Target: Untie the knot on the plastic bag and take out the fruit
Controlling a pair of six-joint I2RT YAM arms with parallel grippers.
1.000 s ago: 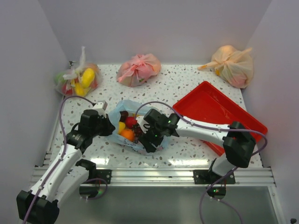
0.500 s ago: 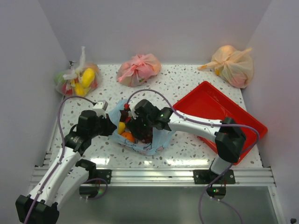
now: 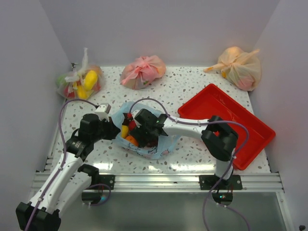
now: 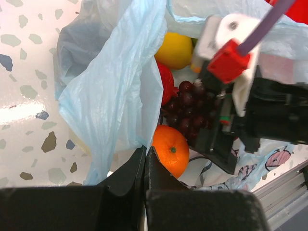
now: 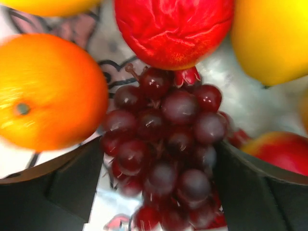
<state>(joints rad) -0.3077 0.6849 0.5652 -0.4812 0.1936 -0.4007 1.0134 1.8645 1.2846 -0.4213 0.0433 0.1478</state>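
Speckled white desk [image 3: 192, 89] inside a white-walled enclosure. Red tray [image 3: 240, 118] sits on the right side of it, angled. Left arm [image 3: 72, 154] reaches in from the near left. Right arm [image 3: 192, 129] stretches leftward from the near right, across the tray's front corner. Three knotted bags line the far edge: clear bag with yellow fruit [image 3: 79, 82] on the left, pink bag [image 3: 142, 72] in the middle, orange bag [image 3: 239, 67] far right. The plastic bag [image 3: 161, 147], light blue with a cartoon print, lies front-center on the desk between the two arms, just left of the tray, with its mouth open and fruit showing inside. Grape bunch [image 5: 163, 139], dark purple, lies in the middle of the pile. The orange [image 5: 48, 91] touches its left side, the red fruit [image 5: 173, 31] sits just above it, the lemon [image 5: 272, 38] is at upper left, and a red-and-yellow fruit [image 5: 281, 151] is on its far side. Right fingers [image 5: 161, 183] are inside the bag, spread wide on either side of the grape bunch, released and not clamping it. Left fingers [image 4: 145, 151] are clenched together on a fold of the plastic bag's left rim, holding that side up.
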